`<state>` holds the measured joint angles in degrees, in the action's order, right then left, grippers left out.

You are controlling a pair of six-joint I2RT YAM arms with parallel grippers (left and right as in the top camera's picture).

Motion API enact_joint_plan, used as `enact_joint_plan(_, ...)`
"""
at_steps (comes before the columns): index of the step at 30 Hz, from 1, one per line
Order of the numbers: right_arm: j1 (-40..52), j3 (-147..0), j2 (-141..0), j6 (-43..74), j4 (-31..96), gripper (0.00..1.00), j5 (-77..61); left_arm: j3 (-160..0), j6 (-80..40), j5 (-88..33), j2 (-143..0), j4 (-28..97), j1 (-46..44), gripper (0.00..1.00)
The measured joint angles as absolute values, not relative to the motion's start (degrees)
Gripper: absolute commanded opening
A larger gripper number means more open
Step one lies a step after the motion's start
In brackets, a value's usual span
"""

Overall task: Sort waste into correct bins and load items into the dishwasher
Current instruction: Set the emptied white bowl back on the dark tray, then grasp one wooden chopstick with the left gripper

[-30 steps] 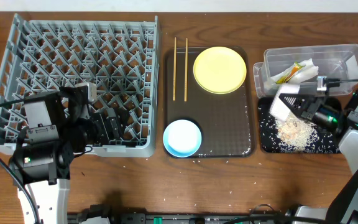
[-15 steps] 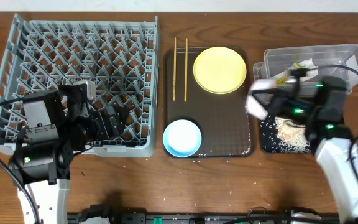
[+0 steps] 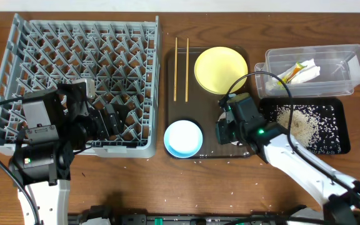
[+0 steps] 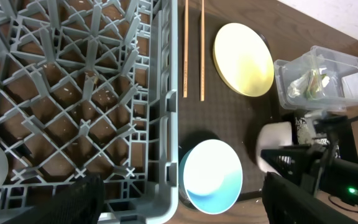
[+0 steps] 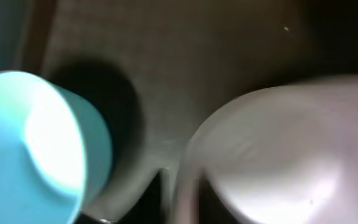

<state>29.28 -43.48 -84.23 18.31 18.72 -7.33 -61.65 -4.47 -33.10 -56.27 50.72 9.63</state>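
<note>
Right tool (image 3: 231,128) had swung off the black tray (image 3: 344,128), where the rice scraps (image 3: 295,122) now lay heaped, and hung over the near right corner of the brown serving tray (image 3: 214,106) with the white bowl (image 4: 277,142) at its tips; blur hid whether it pinched or was releasing. Emptying looked done, so the bowl was probably due for the grey rack (image 3: 17,56). Left tool (image 3: 112,119) hovered spread wide and empty over the rack's near edge.

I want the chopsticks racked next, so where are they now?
In the overhead view the chopsticks lie side by side on the left part of the brown serving tray, between the grey dish rack and the yellow plate.
</note>
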Motion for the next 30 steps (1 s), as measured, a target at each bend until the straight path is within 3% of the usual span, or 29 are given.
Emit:
enact_joint_plan(3, 29.28, -44.10, -84.36, 16.36, 21.10, 0.71, -6.13, -63.61, -4.45, -32.73, -56.60, 50.85, 8.91, 0.81)
enact_joint_plan(11, 23.97, -64.64, -84.23, 15.42, 39.05, 0.74, -7.88, -78.15, -5.80, -20.18, -63.99, 51.37, -7.11, 0.80)
enact_joint_plan(15, 15.18, -75.46, -83.85, 16.36, 44.88, 0.79, -10.50, -81.21, -6.72, -14.94, -72.75, 49.80, -14.57, 0.72)
enact_joint_plan(18, 8.88, -78.70, -83.35, 17.52, 45.58, 0.99, -12.78, -81.38, -8.03, -13.13, -79.85, 45.50, -18.24, 0.68)
enact_joint_plan(22, 3.18, -78.98, -83.29, 18.63, 47.81, 0.99, -16.05, -81.38, -9.26, -11.86, -88.01, 36.29, -21.56, 0.68)
enact_joint_plan(30, 2.81, -78.98, -83.29, 18.87, 50.39, 0.99, -18.31, -81.93, -10.83, -4.19, -106.21, 27.38, -25.02, 0.63)
